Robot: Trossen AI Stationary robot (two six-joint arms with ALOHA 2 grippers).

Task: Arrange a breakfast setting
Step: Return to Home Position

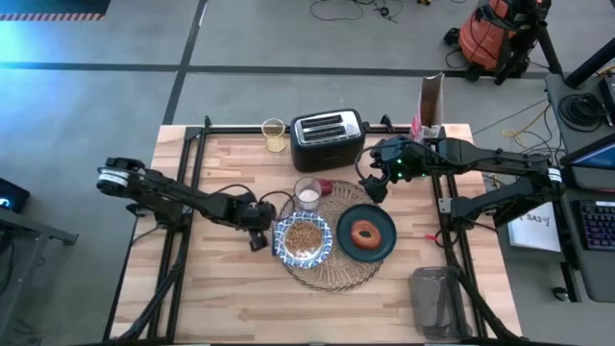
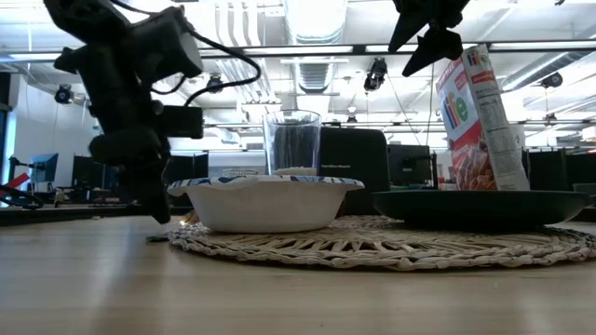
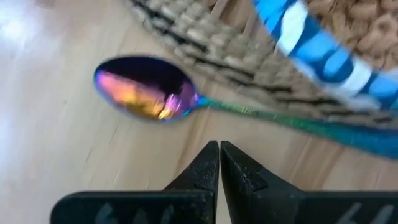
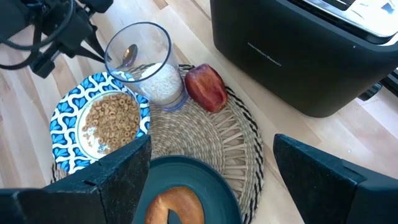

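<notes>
Breakfast setting (image 1: pixel 332 240) sat mid-table. Woven placemat (image 1: pixel 336 274) carried patterned bowl (image 1: pixel 284 252) of cereal on left and teal plate (image 1: pixel 386 252) with ring pastry (image 1: pixel 365 234) on right. Glass (image 1: pixel 307 195) and red apple (image 4: pixel 205 87) stood on toaster (image 1: pixel 327 139) side. Spoon (image 3: pixel 146 87) lay just left of mat. Your left gripper (image 3: pixel 219 148), fingers pressed together, hung over spoon. Your right gripper (image 1: pixel 376 188), fingers spread and empty, hovered near toaster.

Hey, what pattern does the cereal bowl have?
The bowl has a blue-and-white geometric pattern around its rim, clearest in the right wrist view.
</notes>
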